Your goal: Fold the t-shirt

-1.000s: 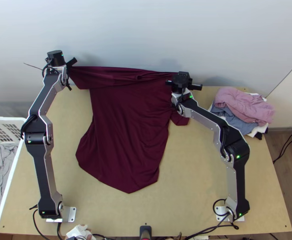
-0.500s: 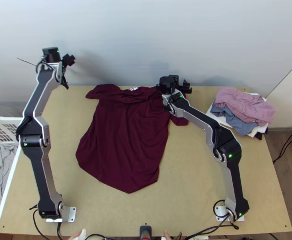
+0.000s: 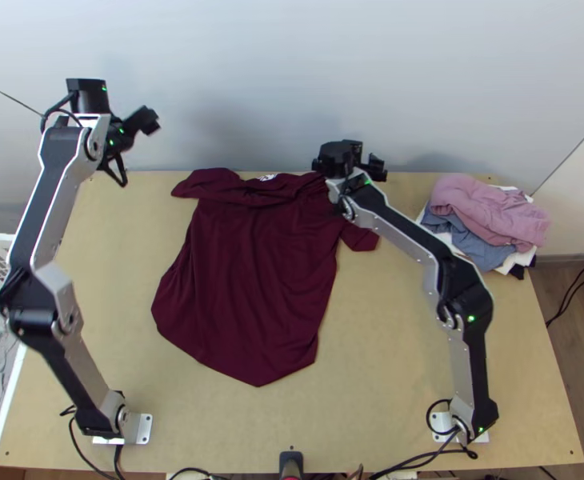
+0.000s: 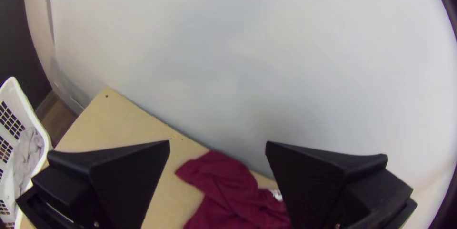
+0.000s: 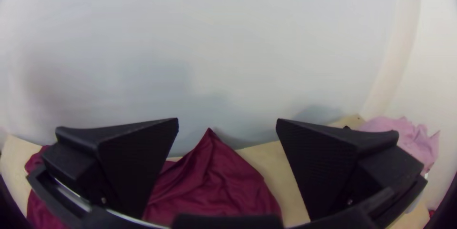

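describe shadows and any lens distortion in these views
Top view: soft grey shadows on the wall; left wrist view: faint wall shadows, right corners dark; right wrist view: soft wall shadows, dark corners, table edge bent by the fisheye.

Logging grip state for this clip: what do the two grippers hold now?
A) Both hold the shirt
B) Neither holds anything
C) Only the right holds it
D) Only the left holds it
B: the left gripper and right gripper are both open, with no cloth pinched.

Robot lab: table-mounted arms (image 3: pixel 468 300)
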You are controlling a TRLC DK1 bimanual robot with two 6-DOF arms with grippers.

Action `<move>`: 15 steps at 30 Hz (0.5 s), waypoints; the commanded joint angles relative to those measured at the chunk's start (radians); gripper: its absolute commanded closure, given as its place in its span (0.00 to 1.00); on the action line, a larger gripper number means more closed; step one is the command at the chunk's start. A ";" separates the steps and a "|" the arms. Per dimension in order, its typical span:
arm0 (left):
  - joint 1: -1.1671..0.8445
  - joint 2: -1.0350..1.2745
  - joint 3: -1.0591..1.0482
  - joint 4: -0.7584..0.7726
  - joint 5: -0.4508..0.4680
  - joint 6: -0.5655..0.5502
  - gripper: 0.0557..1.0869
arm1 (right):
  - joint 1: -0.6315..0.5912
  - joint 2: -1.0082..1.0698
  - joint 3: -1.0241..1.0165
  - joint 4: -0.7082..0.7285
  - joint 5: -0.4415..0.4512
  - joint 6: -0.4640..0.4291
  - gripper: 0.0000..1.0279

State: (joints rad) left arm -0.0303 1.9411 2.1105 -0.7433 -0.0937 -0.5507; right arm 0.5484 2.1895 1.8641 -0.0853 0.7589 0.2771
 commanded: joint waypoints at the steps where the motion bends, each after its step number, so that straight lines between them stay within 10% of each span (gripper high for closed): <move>1: -0.102 -0.225 -0.211 -0.090 0.020 0.072 0.05 | -0.038 -0.116 -0.036 -0.088 -0.061 0.063 0.09; 15: -0.488 -0.361 -0.529 -0.094 0.002 0.126 0.05 | -0.054 -0.300 -0.082 -0.409 -0.061 0.062 0.04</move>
State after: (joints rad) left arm -0.3340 1.6234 1.7134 -0.8295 -0.0753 -0.4438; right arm 0.5053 1.9705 1.8088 -0.3717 0.7010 0.3344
